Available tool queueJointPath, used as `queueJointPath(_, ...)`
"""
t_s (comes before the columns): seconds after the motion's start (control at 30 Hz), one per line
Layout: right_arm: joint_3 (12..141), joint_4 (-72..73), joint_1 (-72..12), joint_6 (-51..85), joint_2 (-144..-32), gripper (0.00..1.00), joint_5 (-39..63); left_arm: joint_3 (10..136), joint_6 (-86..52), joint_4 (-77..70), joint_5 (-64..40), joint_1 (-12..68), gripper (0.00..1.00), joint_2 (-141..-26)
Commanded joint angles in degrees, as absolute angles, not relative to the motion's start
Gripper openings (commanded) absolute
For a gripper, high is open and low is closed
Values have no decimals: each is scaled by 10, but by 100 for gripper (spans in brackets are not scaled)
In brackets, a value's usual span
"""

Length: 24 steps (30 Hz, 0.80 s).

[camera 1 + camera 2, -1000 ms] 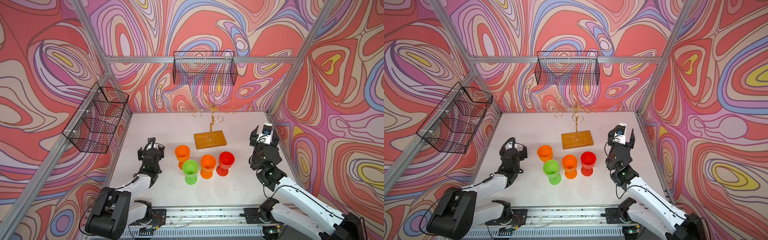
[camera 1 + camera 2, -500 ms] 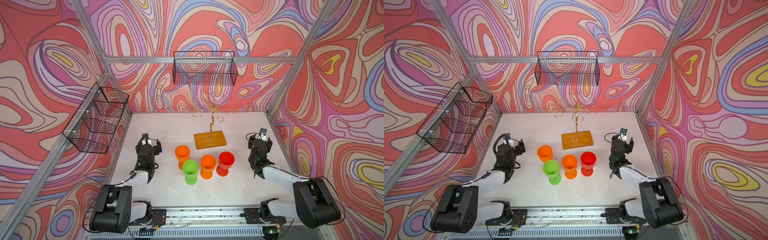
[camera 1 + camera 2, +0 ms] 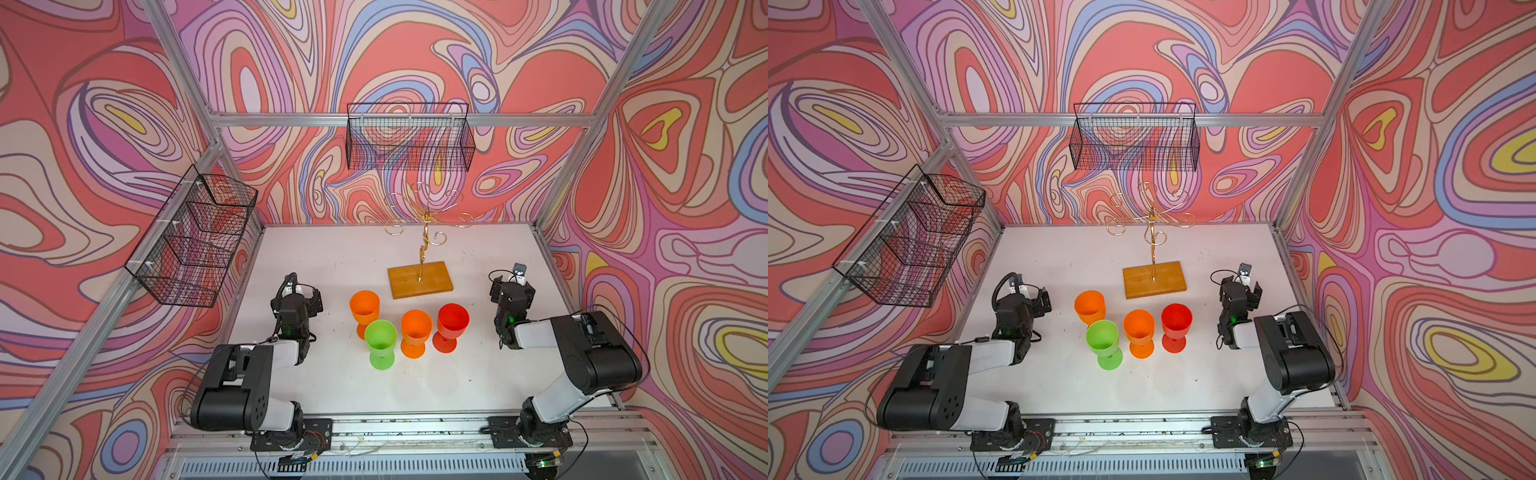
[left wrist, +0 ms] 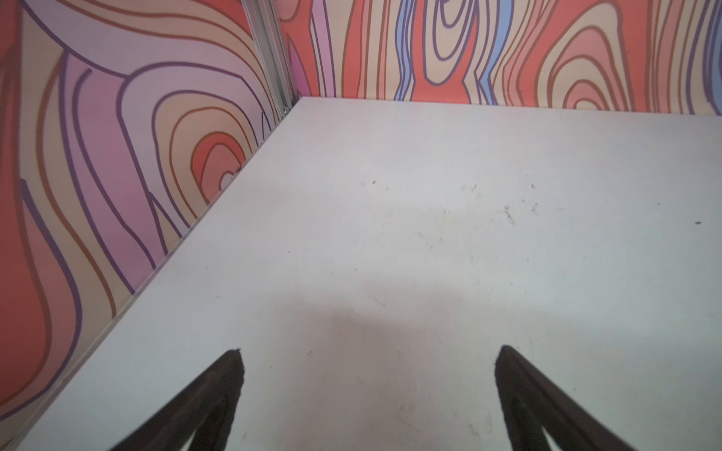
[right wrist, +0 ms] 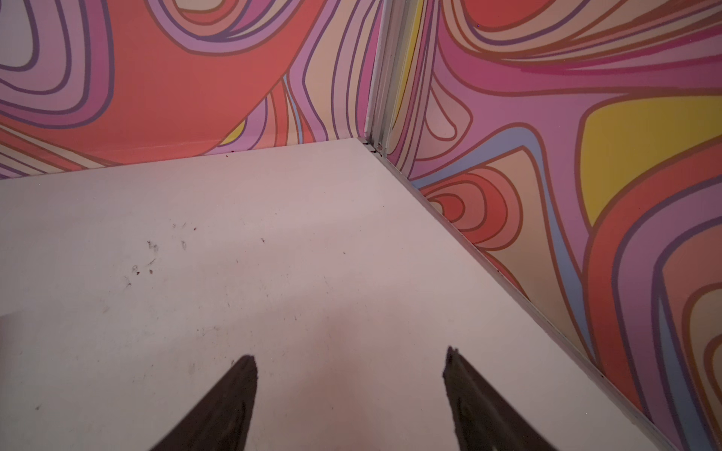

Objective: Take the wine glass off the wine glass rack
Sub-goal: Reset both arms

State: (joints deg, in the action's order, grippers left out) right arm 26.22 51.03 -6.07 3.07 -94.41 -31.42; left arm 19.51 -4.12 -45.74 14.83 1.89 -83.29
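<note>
**Both top views:** the gold wire wine glass rack stands at 12 o'clock on the white table, and its curled arms are bare. At 6 o'clock from its wooden base stand four upright plastic glasses: an orange goblet, a green goblet, a second orange goblet and a red goblet. The left gripper sits at 9 o'clock of them and the right gripper at 3 o'clock, both well apart from them. The removal looks finished. The step in hand seems to be parking the arms, best done slowly and away from the goblets so none tips.

**Left wrist view:** the left gripper has its jaws spread wide over bare table, holding nothing.

**Right wrist view:** the right gripper has its jaws apart, a little narrower, with nothing between them.
</note>
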Motion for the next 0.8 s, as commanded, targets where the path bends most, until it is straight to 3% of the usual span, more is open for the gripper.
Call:
queueJointPath(0.0, 239, 569, -57, 34, -941, 79, -270, 203, -34, -507, 132, 17, 100, -853)
queueJointPath(0.07, 233, 596, -58, 21, -948, 79, -253, 204, -21, -554, 118, 19, 100, -896)
queueJointPath(0.13, 235, 603, -59, 9, -956, 76, -234, 216, -31, -485, 114, 19, 100, -871)
queueJointPath(0.2, 238, 587, -58, 15, -953, 77, -228, 200, -22, -558, 116, 19, 100, -894)
queueJointPath(0.27, 238, 591, -59, 13, -955, 78, -227, 215, -32, -491, 116, 19, 100, -873)
queueJointPath(0.47, 233, 601, -58, 11, -956, 78, -219, 204, -27, -536, 119, 19, 100, -885)
queueJointPath(0.53, 222, 621, -58, 11, -957, 86, -217, 204, -29, -526, 117, 19, 100, -881)
queueJointPath(0.67, 199, 722, -57, -7, -1002, 91, -195, 205, -28, -530, 118, 19, 100, -883)
queueJointPath(0.77, 199, 692, -62, -1, -989, 93, -194, 204, -26, -535, 118, 19, 100, -885)
